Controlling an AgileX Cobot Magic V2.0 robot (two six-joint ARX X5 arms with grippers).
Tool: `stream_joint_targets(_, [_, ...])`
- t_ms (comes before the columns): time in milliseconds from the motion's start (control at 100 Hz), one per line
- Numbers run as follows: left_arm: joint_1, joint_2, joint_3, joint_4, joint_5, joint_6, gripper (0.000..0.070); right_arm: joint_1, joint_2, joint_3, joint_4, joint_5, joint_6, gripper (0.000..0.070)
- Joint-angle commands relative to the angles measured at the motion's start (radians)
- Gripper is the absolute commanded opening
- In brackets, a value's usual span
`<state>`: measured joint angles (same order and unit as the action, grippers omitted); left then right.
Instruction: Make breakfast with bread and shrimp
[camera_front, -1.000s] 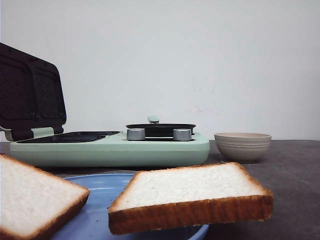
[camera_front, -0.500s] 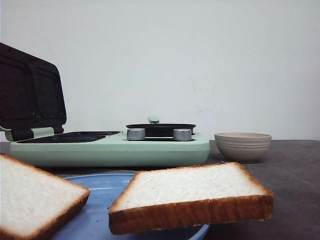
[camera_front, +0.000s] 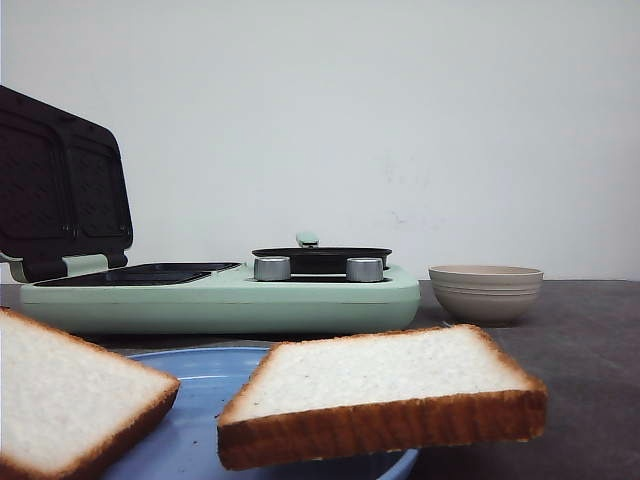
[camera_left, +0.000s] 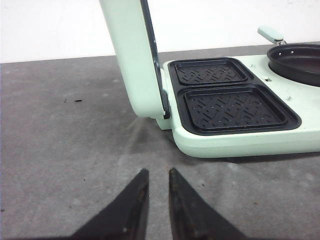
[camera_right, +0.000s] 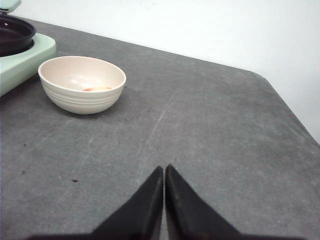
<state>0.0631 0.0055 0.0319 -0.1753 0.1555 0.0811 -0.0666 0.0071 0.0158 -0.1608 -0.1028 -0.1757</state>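
On the left of the front view one slice of bread (camera_front: 70, 395) rests tilted on the blue plate (camera_front: 205, 400), its pale crumb facing up and its golden-brown crust along the near edge. Behind it stands the mint-green breakfast maker (camera_front: 220, 295) with its lid (camera_front: 60, 185) raised; its two dark ridged sandwich wells (camera_left: 232, 107) hold nothing. A shallow black pan (camera_front: 320, 258) sits on its right half behind two silver knobs (camera_front: 272, 268). The second slice (camera_front: 380, 390) lies flatter on the plate, overhanging its right rim. Further right a beige bowl (camera_right: 82, 84) on the grey desk (camera_right: 200, 130) holds something small and orange-pink. The left pincer (camera_left: 156, 187) hovers over bare desk, tips slightly parted, holding nothing; the right pincer (camera_right: 164, 175) has its tips pressed together, empty
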Motion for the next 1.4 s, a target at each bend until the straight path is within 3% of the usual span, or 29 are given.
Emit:
stream_joint_targets(0, [0.0,0.0,-0.018,-0.005,-0.001,0.005,0.0,0.0,-0.003,-0.003,0.011,-0.002,0.004,0.0])
stream_joint_targets(1220, [0.0,0.0,-0.018,-0.004,-0.001,0.005,0.0,0.0,-0.003,-0.003,0.011,-0.005,0.013,0.0])
stream_joint_targets(1391, [0.0,0.0,-0.018,-0.004,0.0,0.005,0.0,0.0,-0.003,-0.003,0.011,-0.006,0.049,0.0])
